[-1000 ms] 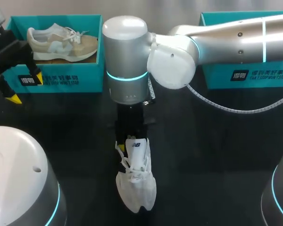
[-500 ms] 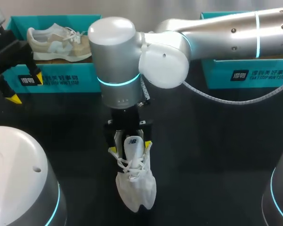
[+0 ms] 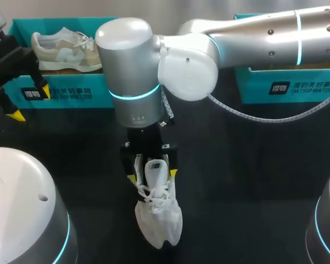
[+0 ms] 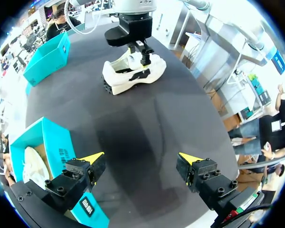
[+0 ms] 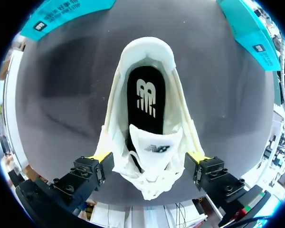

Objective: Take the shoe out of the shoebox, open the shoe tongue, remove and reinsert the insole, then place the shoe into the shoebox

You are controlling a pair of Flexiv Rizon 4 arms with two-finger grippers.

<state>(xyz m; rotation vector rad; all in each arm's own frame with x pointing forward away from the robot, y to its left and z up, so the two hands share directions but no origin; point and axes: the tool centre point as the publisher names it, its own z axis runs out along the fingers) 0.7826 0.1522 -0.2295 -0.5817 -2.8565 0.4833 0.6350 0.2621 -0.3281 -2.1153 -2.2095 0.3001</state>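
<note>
- The white shoe [image 3: 158, 212] [image 4: 133, 76] [image 5: 147, 137] stands on its sole on the dark table [image 3: 253, 165], outside both boxes. Its toe points toward the robot's side of the table.
- The right gripper [image 3: 152, 175] [image 5: 149, 159] hangs right over the shoe's laced middle. Its fingers are spread apart, one yellow tip just beside each flank of the shoe, and they grip nothing.
- The tongue [image 5: 154, 142] [image 3: 154, 169] is lifted up and stands between those two tips, with loose laces [image 3: 151, 193] bunched just toe-ward of it.
- The insole [image 5: 145, 102], black with a white mark, lies flat inside the shoe and runs from behind the tongue back to the heel.
- The left gripper [image 3: 28, 102] [image 4: 141, 157] is well apart from the shoe, off to its left and past its heel end. Its fingers are wide apart and hold nothing.
- The left box [image 3: 71, 93] [image 4: 57, 142], teal, sits beyond the shoe's heel to the left, close by the left gripper. A tan shoe [image 3: 71, 49] [image 4: 35, 164] lies inside it.
- The right box [image 3: 286, 88] [image 4: 47, 57], also teal, sits beyond the shoe's heel to the right. The right arm partly hides it in the head view.
</note>
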